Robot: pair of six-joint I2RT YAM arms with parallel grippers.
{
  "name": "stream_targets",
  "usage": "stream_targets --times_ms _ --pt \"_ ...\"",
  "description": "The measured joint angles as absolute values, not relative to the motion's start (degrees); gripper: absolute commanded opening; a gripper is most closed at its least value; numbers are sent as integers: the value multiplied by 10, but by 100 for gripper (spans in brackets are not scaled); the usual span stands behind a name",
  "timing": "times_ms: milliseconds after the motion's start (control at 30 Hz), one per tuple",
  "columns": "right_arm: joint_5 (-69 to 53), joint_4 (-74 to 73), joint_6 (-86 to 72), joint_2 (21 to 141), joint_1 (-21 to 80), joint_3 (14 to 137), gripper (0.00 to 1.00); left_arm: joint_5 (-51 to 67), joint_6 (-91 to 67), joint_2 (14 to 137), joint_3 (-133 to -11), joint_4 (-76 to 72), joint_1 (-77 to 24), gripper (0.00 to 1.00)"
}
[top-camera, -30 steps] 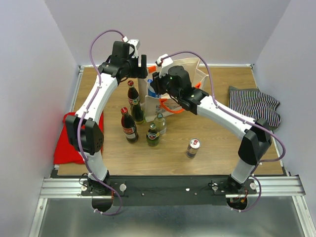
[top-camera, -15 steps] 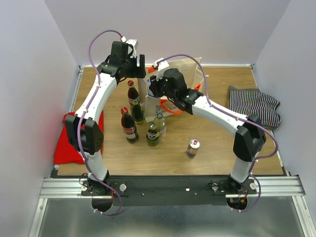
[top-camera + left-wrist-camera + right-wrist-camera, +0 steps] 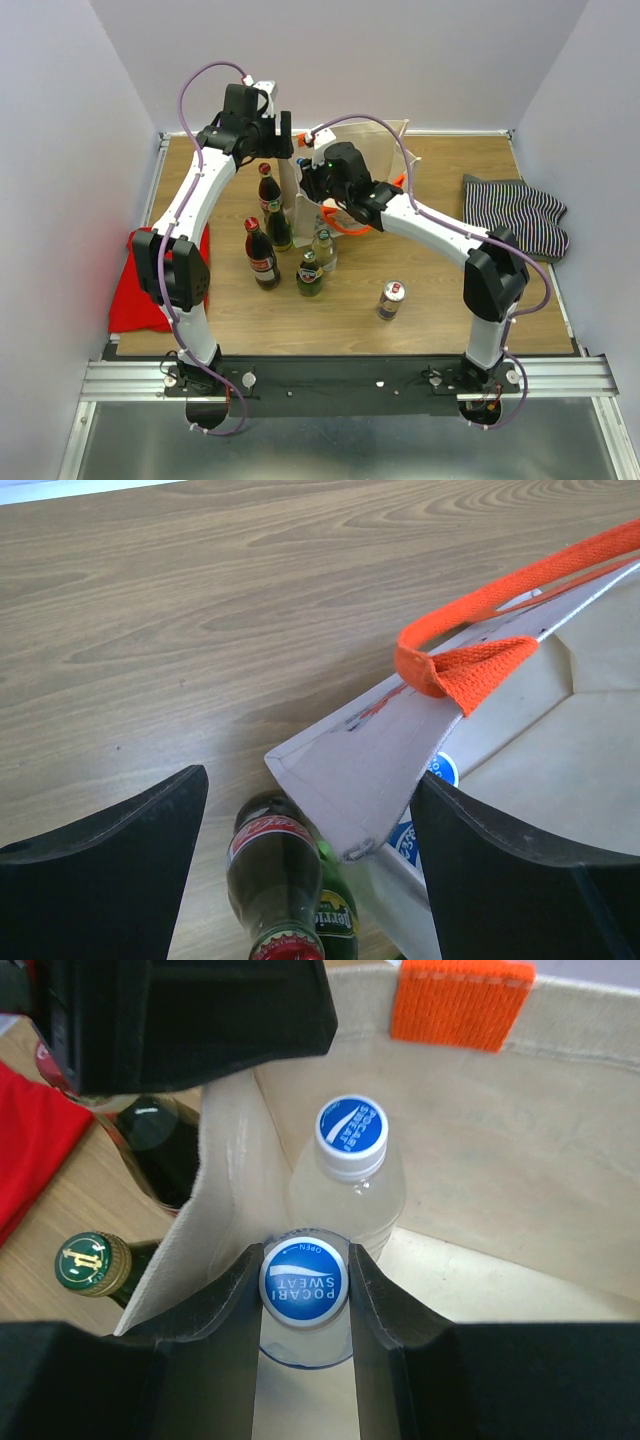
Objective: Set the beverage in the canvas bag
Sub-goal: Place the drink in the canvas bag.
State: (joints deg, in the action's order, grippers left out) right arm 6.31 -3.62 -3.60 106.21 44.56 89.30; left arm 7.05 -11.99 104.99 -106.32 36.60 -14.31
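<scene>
The beverage, a clear bottle with a blue Pocari Sweat cap, hangs inside the mouth of the canvas bag. My right gripper is shut on its neck just under the cap. A second identical bottle stands in the bag right behind it. From above, the right gripper is at the left end of the cream bag. My left gripper is open, its jaws wide on either side of the bag's near corner, beside the orange handle.
Just left of the bag stand a cola bottle, another cola bottle, two green bottles and a clear bottle. A can stands nearer the front. Red cloth lies left, striped cloth right.
The right arm has lowered the bottle at the bag's left end into its mouth. The left gripper has stayed at the bag's corner.
</scene>
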Motion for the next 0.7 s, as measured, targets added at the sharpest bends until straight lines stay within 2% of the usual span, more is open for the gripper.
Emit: stream_targets --times_ms 400,700 --pt "59 -45 -37 1070 445 898 1 71 -120 1050 -1063 366 -139 89" --pt "62 -91 -47 1110 445 962 1 76 -119 1050 -1055 365 -139 89"
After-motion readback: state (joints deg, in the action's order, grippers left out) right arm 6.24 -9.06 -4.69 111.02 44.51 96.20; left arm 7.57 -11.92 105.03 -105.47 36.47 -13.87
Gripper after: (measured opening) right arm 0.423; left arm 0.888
